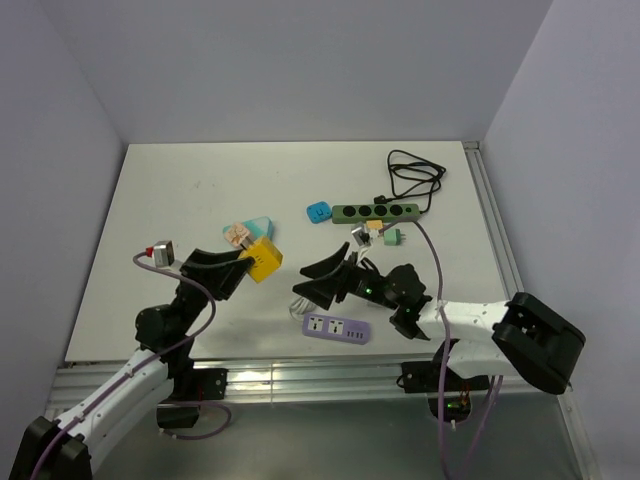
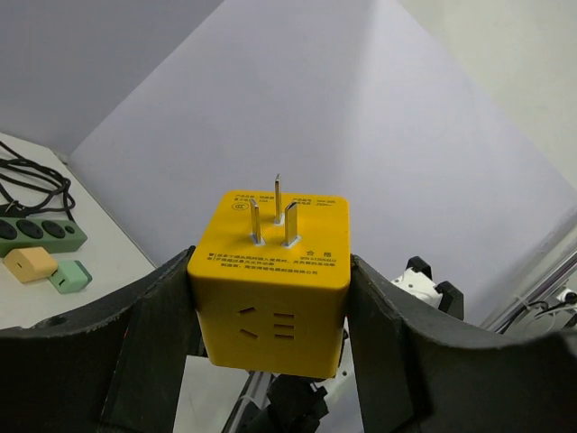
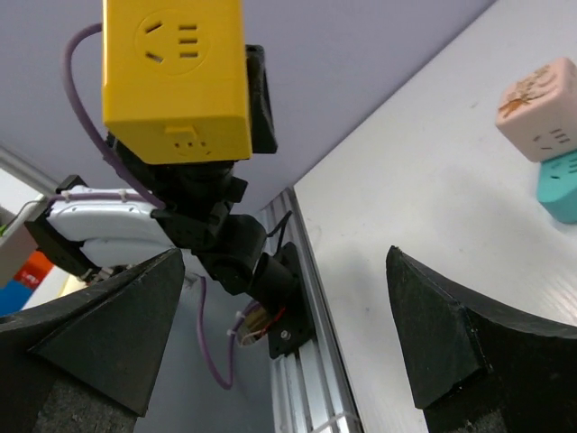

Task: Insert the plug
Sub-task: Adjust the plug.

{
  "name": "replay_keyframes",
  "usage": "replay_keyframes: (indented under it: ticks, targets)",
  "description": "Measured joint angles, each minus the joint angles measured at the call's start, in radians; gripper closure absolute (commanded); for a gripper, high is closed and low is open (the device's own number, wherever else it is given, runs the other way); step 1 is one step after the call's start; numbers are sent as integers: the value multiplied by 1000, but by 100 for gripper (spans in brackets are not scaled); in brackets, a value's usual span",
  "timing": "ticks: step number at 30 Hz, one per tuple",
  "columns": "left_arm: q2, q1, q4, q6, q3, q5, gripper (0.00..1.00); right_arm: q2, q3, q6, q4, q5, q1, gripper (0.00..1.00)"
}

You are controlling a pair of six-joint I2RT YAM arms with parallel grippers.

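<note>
Yellow plug [image 2: 270, 298], a cube-shaped adapter, sits clamped between the two fingers of the left tool [image 1: 243, 266], which press on its flat opposite sides. It is held in the air, off the tabletop [image 1: 180, 200]. Three flat metal prongs [image 2: 273, 216] stand out of the face that is turned to the side and back toward the left tool's camera, and that face is free. The right tool [image 1: 320, 281] hangs just across from the left one with its fingers spread wide and nothing between them. Its own camera looks straight at the cube's socket faces.

A purple power strip [image 1: 337, 328] lies flat on the tabletop just below and behind the right tool. A green power strip [image 1: 375, 212] lies well beyond it, with a few small adapters alongside.

The plug looks like hard, smooth plastic, light and stiff, so it should not deform under the grip. Its glossy sides could let it twist or slide when the prongs meet resistance. The present hold on the side faces, low on the body and clear of the prongs, seems the right one. The prongs are rigid but would bend if they were pushed in crooked, so they need squaring to the slots first. The purple strip is probably light enough to skid, so the free tool may have to steady it.
</note>
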Motion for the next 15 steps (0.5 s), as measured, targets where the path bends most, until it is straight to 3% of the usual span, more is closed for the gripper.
replay_keyframes:
  ticks: [6,15]
  targets:
    - [15,0,-4,-24,0,-37,100,98,2,12,130,63,74,0]
    - [21,-1,-24,-26,0,-56,100,209,60,26,171,135,106,0]
